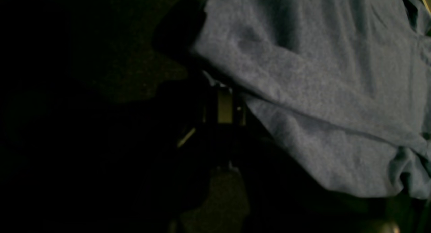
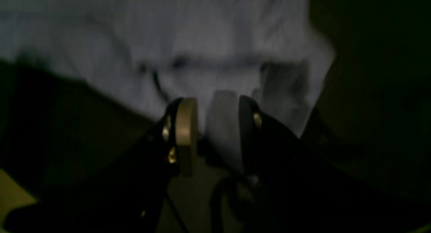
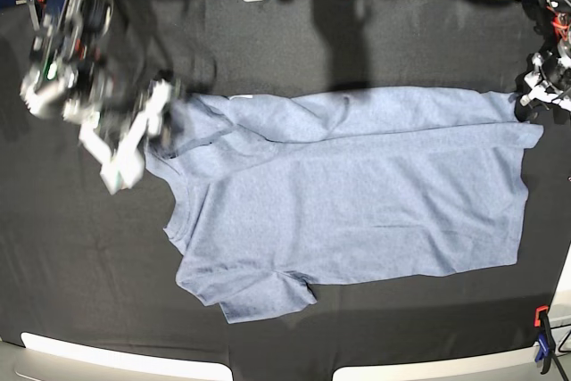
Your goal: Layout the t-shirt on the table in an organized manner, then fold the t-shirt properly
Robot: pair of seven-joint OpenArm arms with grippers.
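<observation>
T-shirt (image 3: 357, 194) spread across centre of table (image 3: 80, 292), hem toward right of frame, collar and shoulders toward left, lower sleeve pointing to bottom edge. Mostly flat; upper left shoulder area bunched on the table.

Right gripper (image 2: 210, 135) at upper left of base view, blurred, at the collar end. Wrist view: pale fabric seen beyond the pads, jaws partly spread above it; judged not yet pinching t-shirt cloth near the shoulder.

Left gripper (image 3: 528, 106) at right edge of base view, at the top corner of the hem. Wrist view very dark; fingers barely discernible against cloth edge. Jaws not readable there; cannot tell whether pressed together or on fabric.

Step in hand, as judged: laying out, not folding. Shirt to be held at opposite ends for stretching flat.

Next move calls for: lowering the right gripper to grasp the shoulder, tensioning along the length, smoothing the upper sleeve before any fold. Risk: uneven pull dragging the hem askew.
</observation>
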